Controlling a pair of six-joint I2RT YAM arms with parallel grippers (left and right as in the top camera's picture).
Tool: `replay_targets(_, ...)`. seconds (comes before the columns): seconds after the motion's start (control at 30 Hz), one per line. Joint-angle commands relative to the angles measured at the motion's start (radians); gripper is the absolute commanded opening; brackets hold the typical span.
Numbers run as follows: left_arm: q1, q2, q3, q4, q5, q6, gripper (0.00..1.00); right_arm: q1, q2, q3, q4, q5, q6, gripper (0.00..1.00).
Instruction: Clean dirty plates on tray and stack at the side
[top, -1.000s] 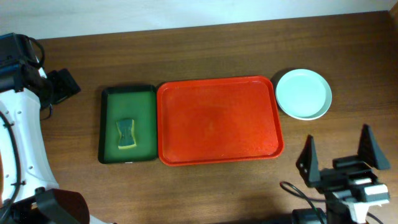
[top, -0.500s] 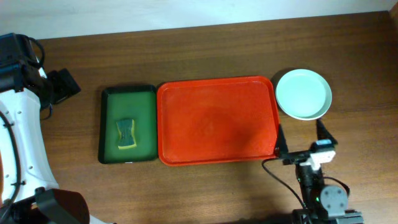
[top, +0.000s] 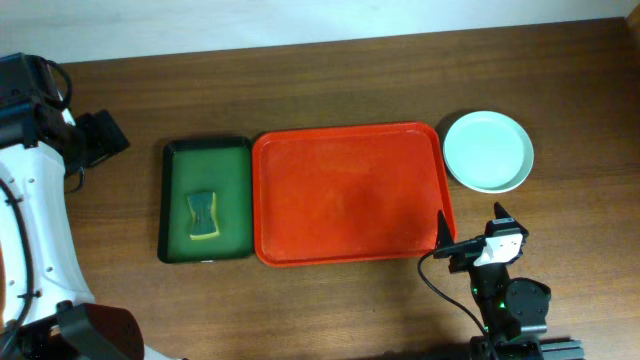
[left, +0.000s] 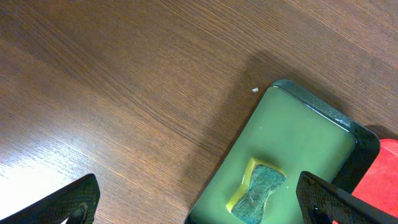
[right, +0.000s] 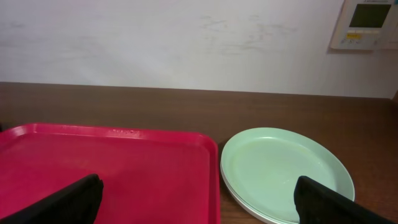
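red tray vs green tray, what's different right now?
Size: the red tray is clearly larger than the green tray. Colour: bright red against dark green. Load: the green tray holds a sponge; the red tray carries nothing, and the plates sit stacked beside it. Both are rectangular with rounded corners, lying flat side by side.

Plates (top: 488, 151) stacked right of tray (top: 350, 192); sponge tray (top: 206, 200) left.
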Motion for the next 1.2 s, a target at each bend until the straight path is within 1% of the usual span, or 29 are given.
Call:
replay_targets(0.0,-0.001,-0.002,0.005,-0.001,0.007,-0.013,0.99,0.008,-0.008,-0.005,-0.005,0.005,0.011,0.98)
replay_targets(0.67,-0.001,-0.011,0.005,-0.001,0.007,-0.013,0.99,0.008,-0.008,-0.005,-0.005,0.005,0.011,0.98)
replay_targets(0.8,-0.002,-0.131,0.005,-0.001,0.007,-0.013,0.99,0.008,-0.008,-0.005,-0.005,0.005,0.011,0.98)
replay_targets(0.9,-0.001,-0.297,0.005,-0.001,0.007,-0.013,0.99,0.008,-0.008,-0.005,-0.005,0.005,0.011,0.98)
replay_targets(1.0,-0.001,-0.525,0.005,-0.001,0.007,-0.013,0.99,0.008,-0.008,-0.005,-0.005,0.005,0.011,0.98)
replay_targets(1.1,-0.001,-0.675,0.005,-0.002,0.008,-0.013,0.99,0.008,-0.008,-0.005,-0.005,0.005,0.011,0.98)
replay_targets(1.17,-0.001,-0.727,0.005,-0.021,0.007,-0.013,0.99,0.008,-0.008,-0.005,-0.005,0.005,0.011,0.98)
